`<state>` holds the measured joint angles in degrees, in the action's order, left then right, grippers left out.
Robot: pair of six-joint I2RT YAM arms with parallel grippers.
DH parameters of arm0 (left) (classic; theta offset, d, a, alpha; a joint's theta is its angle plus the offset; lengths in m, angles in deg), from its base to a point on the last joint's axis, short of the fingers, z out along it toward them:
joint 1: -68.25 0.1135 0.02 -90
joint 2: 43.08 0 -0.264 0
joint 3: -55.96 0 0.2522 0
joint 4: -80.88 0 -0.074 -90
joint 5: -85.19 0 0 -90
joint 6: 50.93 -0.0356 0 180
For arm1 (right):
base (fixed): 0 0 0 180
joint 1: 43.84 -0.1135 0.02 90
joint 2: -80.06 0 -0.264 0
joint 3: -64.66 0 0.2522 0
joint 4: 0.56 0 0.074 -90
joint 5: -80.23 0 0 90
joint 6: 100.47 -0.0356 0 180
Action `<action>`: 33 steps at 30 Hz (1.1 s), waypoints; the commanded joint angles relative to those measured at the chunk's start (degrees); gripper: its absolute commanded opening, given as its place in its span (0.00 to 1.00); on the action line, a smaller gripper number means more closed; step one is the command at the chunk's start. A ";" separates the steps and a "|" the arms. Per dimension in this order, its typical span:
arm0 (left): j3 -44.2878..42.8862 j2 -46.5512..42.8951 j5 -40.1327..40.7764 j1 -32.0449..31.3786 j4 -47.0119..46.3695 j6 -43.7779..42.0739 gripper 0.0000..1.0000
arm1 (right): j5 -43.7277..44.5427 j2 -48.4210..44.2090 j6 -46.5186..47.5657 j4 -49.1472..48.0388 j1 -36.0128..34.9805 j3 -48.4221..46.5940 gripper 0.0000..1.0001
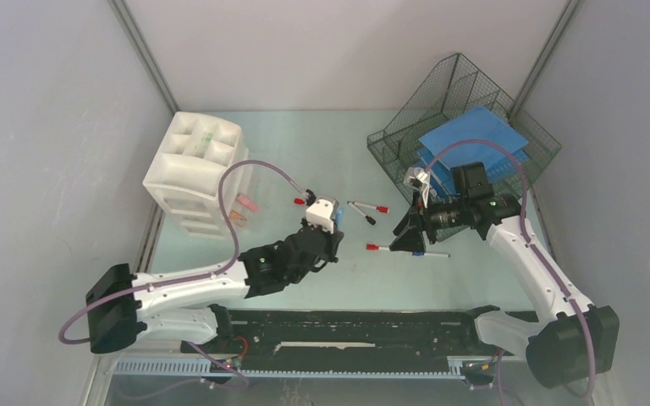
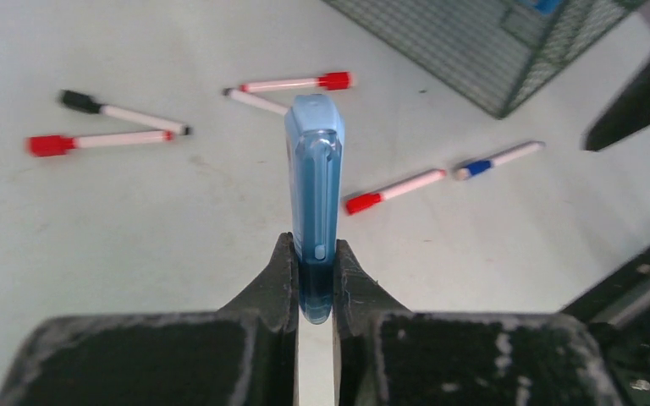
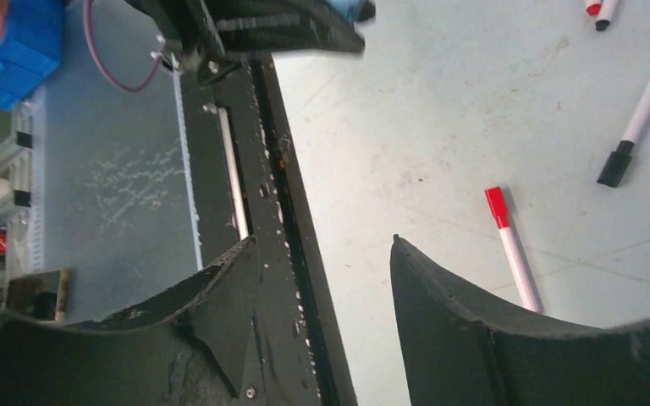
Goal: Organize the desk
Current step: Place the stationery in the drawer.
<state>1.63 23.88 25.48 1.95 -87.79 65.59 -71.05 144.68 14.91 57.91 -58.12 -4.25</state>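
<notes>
The desk (image 1: 305, 144) is a pale mint-green top with several marker pens lying loose at its middle. My left gripper (image 1: 322, 225) hovers over the middle, shut on a slim translucent blue case (image 1: 328, 210). In the left wrist view the blue case (image 2: 314, 169) stands upright, pinched at its lower end by that gripper (image 2: 313, 247). My right gripper (image 1: 408, 239) is open and empty, well above the desk beside a red-capped marker (image 1: 381, 248) and a blue-banded marker (image 1: 432, 253). The right wrist view shows that gripper (image 3: 322, 245) spread wide, with the red-capped marker (image 3: 512, 245) to the right of its fingers.
A white drawer unit (image 1: 195, 169) stands back left, pink items in its open drawers. A dark wire-mesh tray (image 1: 465, 127) holding blue folders sits back right. More markers lie nearby (image 1: 364, 207), (image 2: 97, 141), (image 2: 296, 83). A black rail (image 1: 347, 326) runs along the near edge.
</notes>
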 commanded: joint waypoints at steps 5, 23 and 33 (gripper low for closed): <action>1.73 -9.91 3.73 7.39 13.13 -4.72 0.00 | 5.62 -1.29 7.32 4.13 0.03 -2.09 0.66; -1.73 -15.43 5.65 25.22 24.38 -7.39 0.05 | 9.00 -1.08 8.18 4.42 0.21 -2.11 0.65; -5.77 -10.41 5.51 31.29 25.24 -11.11 0.09 | 9.44 -1.10 8.36 4.60 0.22 -2.15 0.65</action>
<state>-1.02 11.77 29.61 31.08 -62.44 57.44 -61.87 144.61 21.99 62.11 -58.06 -4.34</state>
